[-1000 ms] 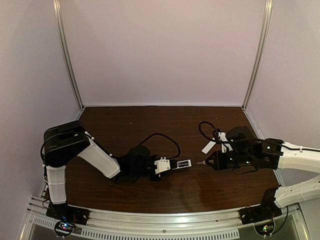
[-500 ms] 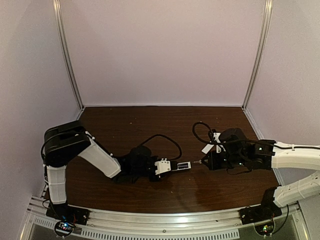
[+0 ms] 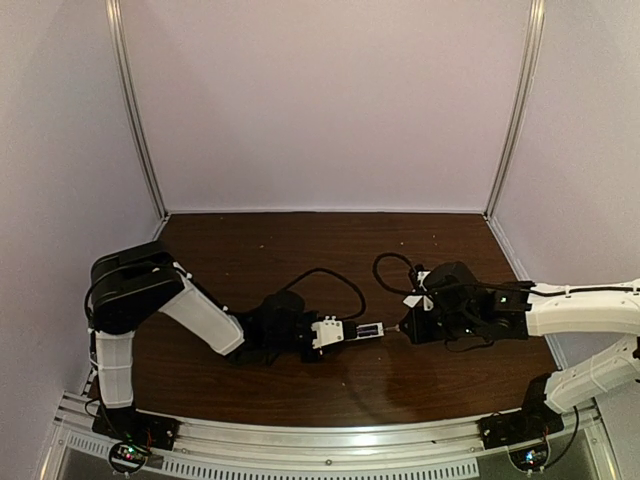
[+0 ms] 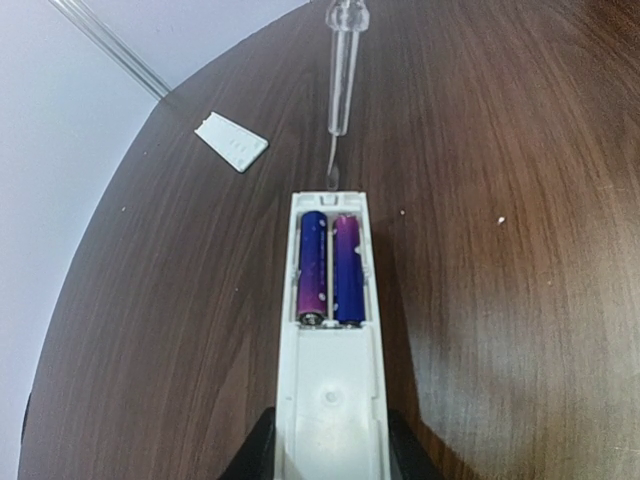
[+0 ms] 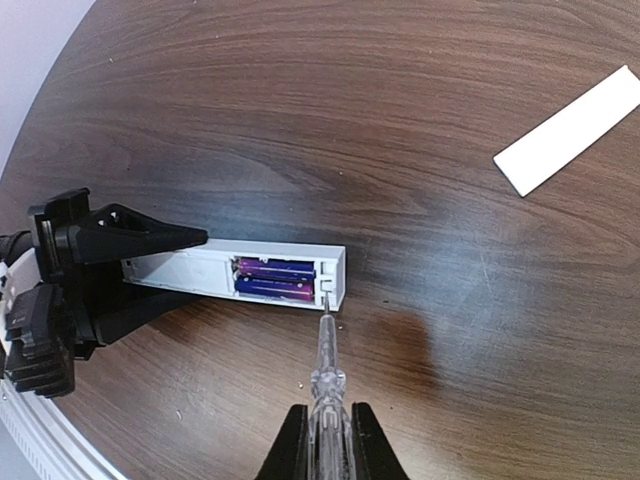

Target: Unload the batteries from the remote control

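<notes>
Slim white remote control [image 4: 330,400], pinched by left fingers [image 4: 408,455], must be held level; right fingers [image 5: 288,445], pinching clear-handled screwdriver [image 5: 328,375], should pry purple batteries [image 4: 330,265] upward.

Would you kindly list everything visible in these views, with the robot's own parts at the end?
table: one, dark brown wood, under everything
remote: one, white, mid-table, compartment open
batteries: two, blue-purple, side by side in the remote's compartment
screwdriver: one, clear handle, tip at the remote's open end
cover: one, white, flat on the table, apart from the remote
left end effector: one, black, shut on the remote
right end effector: one, black, shut on the screwdriver
arms: two, white and black, one from each side
</notes>
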`<move>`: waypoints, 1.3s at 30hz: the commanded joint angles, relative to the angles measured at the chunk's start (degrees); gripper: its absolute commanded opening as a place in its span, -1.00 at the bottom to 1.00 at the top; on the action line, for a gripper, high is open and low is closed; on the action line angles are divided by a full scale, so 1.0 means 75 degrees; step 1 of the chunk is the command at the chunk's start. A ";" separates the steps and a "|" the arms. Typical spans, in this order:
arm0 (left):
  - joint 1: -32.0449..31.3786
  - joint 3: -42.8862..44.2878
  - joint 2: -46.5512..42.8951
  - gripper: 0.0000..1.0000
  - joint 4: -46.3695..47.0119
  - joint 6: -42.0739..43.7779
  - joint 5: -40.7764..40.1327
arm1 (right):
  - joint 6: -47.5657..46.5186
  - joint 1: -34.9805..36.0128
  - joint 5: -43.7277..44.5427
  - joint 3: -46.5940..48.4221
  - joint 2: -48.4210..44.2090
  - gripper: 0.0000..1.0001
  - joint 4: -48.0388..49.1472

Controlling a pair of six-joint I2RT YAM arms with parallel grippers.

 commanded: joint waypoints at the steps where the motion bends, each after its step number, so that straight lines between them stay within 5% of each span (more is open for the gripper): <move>1: -0.0020 0.0164 0.0183 -1.00 0.0069 0.0119 0.0028 | -0.0084 0.0048 0.0297 0.0175 0.0221 -1.00 0.0108; 39: -0.0014 0.0252 0.0309 -1.00 -0.0097 0.0145 -0.0056 | -0.0869 0.0119 0.0441 0.0346 0.0600 -1.00 0.0415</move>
